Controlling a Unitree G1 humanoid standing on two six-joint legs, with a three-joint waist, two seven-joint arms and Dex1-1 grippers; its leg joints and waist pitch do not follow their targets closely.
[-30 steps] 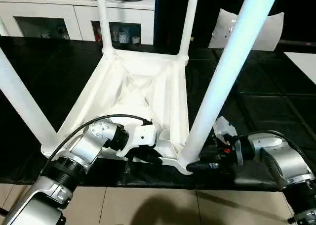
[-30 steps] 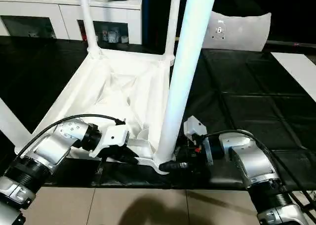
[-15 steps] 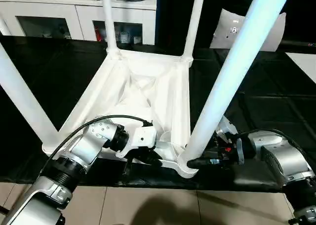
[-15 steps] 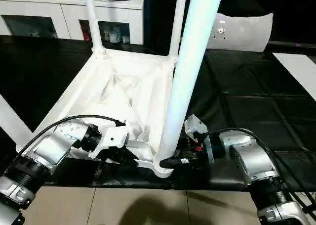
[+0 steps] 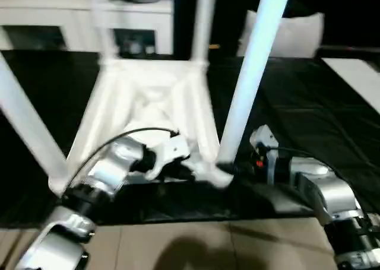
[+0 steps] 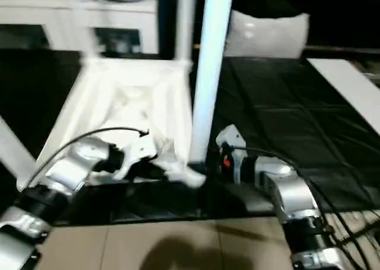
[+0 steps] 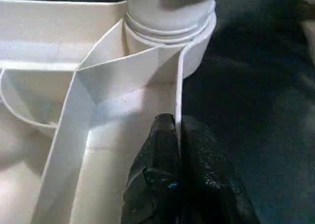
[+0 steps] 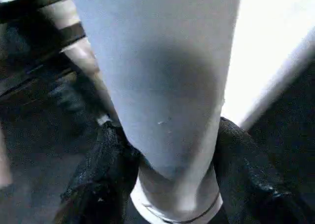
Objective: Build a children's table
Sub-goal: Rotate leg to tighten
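On the black-covered worktop (image 5: 309, 113), the children's table (image 5: 151, 101) lies upside down, ribbed underside up, all four legs standing in the corner sockets.

Left gripper (image 7: 174, 135): black fingers (image 7: 157, 160) closed together on the thin white rim wall of the top, one finger inside the wall, one outside, just short of the near corner socket (image 7: 170, 32). From the head camera the same gripper (image 5: 181, 169) sits at the near edge of the top, beside that corner.

Right gripper (image 8: 170, 184): fingers (image 8: 101, 170) clamped on the near-right leg (image 5: 249, 74) low down, one finger on each side of the tube, right above where it enters the socket collar. Head camera shows the right gripper (image 5: 240, 166) touching the leg's base from the outer side.

Look of the thing:
- White plastic; diagonal ribs cross in the middle of the underside.
- Legs long, tapered; the gripped leg reads pale blue-white and runs up out of the picture.
- Near-left leg (image 5: 27, 127) tilts outward; the two far legs (image 5: 202, 21) rise by the far corners.
- Socket collar is stepped, with a ring around the leg's foot.

Behind: white cabinets (image 5: 71, 21) with glass doors; contents too blurred to tell. A flat grey-white panel (image 5: 291, 35) leans beyond the worktop.
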